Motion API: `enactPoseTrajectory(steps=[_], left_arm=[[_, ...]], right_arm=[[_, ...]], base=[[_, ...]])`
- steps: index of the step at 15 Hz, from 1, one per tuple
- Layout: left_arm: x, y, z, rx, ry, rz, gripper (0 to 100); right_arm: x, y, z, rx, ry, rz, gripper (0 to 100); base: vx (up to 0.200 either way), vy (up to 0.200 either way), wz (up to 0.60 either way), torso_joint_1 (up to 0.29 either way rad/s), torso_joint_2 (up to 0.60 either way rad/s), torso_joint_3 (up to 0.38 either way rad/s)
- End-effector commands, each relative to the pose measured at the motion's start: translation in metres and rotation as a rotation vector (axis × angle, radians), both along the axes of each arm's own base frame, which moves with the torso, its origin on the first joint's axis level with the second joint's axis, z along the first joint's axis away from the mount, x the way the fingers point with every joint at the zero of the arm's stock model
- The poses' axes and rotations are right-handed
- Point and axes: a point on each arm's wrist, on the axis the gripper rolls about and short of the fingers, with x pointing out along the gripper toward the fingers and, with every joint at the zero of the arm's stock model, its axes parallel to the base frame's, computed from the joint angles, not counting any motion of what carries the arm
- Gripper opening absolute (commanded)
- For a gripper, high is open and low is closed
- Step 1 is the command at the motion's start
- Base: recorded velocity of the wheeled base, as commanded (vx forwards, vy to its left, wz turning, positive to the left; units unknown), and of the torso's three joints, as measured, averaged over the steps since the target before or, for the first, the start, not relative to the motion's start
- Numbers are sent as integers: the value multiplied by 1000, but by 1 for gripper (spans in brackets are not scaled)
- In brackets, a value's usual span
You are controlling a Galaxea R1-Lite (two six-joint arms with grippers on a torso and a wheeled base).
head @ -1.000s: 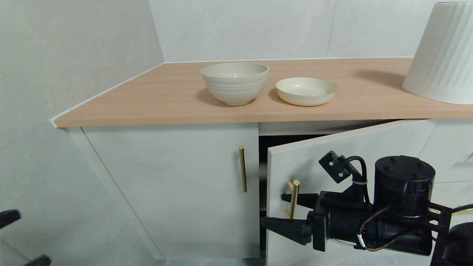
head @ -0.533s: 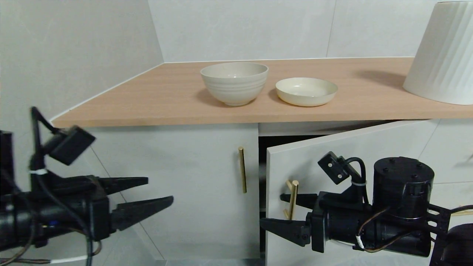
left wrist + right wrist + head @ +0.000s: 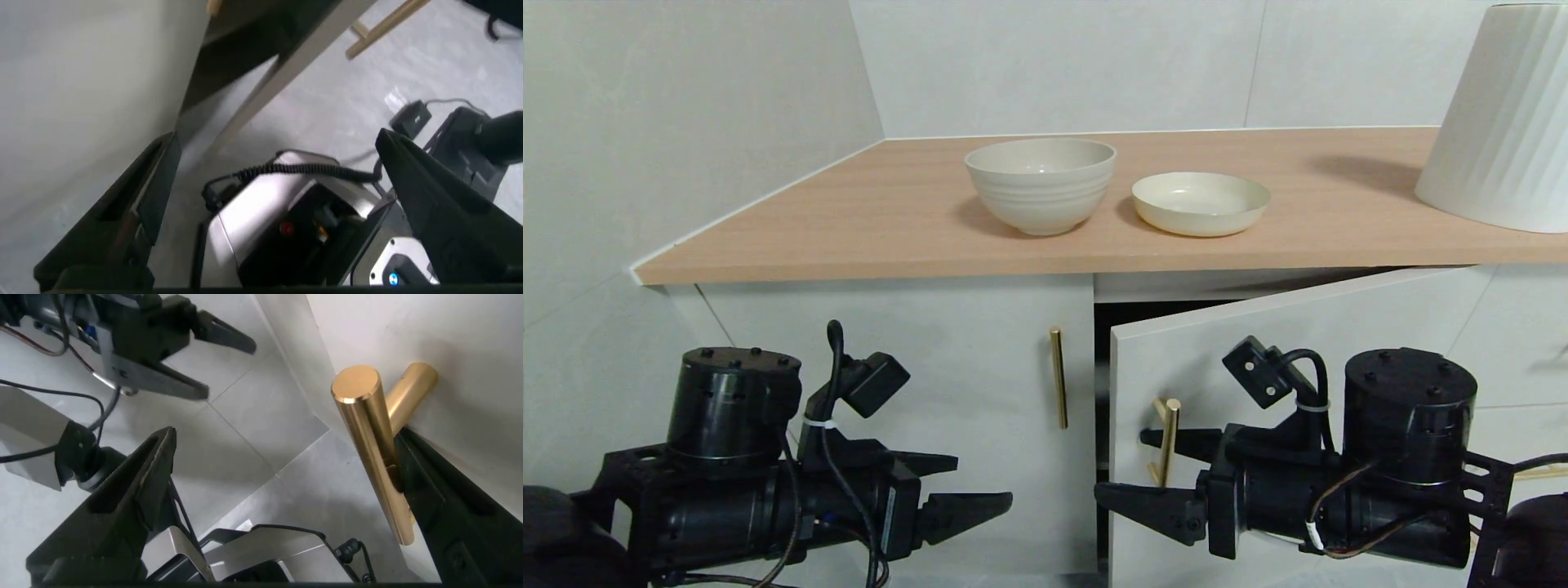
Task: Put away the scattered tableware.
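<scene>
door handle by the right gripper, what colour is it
Shiny gold, like polished brass. The handle shows best in the right wrist view.

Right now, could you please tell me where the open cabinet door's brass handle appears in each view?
Head view: brass handle low, right of centre, between the open fingers of the right gripper.
Left wrist view: far off, slanted, beside the open door.
Right wrist view: close up, between that gripper's fingers.
Shared landmark: the open door.

A deep, ribbed cream bowl [image 3: 1041, 184] stood upright on the counter [image 3: 849, 229], high above the left pincer [image 3: 984, 479]. A shallow, paler dish [image 3: 1200, 202] sat just beside it, above the right pincer [image 3: 1123, 464].
</scene>
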Motion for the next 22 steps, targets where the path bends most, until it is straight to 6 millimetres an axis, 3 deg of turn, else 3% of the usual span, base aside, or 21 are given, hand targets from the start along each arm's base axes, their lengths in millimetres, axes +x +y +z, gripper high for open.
enactPoseTrajectory(steps=[1, 2, 3, 8, 14, 17, 20, 22], left_arm=[[1, -1, -4, 6, 14, -2, 100], [1, -2, -4, 7, 14, -6, 100], [1, -3, -3, 8, 10, -5, 0], [5, -5, 2, -11, -40, -2, 0], [36, -46, 55, -118, -255, -87, 0], [29, -67, 35, -68, -223, -97, 0], [48, -82, 5, -69, -288, 0, 0], [49, -91, -5, -103, -314, 4, 0]], right_arm=[[1, 1, -4, -11, 12, -1, 100], [1, 1, -4, -11, 12, -1, 100], [1, 1, -4, -11, 12, -1, 100], [1, 1, -3, -10, 11, -1, 100], [-1, 0, 1, 1, 0, -1, 100], [-3, -2, 0, -2, 4, 3, 100], [-4, -3, 0, -1, 4, 5, 100], [-5, -4, 1, 0, 2, 6, 100]], base=[[0, 0, 0, 0, 0, 0], [0, 0, 0, 0, 0, 0], [0, 0, 0, 0, 0, 0], [0, 0, 0, 0, 0, 0], [0, 0, 0, 0, 0, 0], [0, 0, 0, 0, 0, 0], [0, 0, 0, 0, 0, 0], [0, 0, 0, 0, 0, 0]])
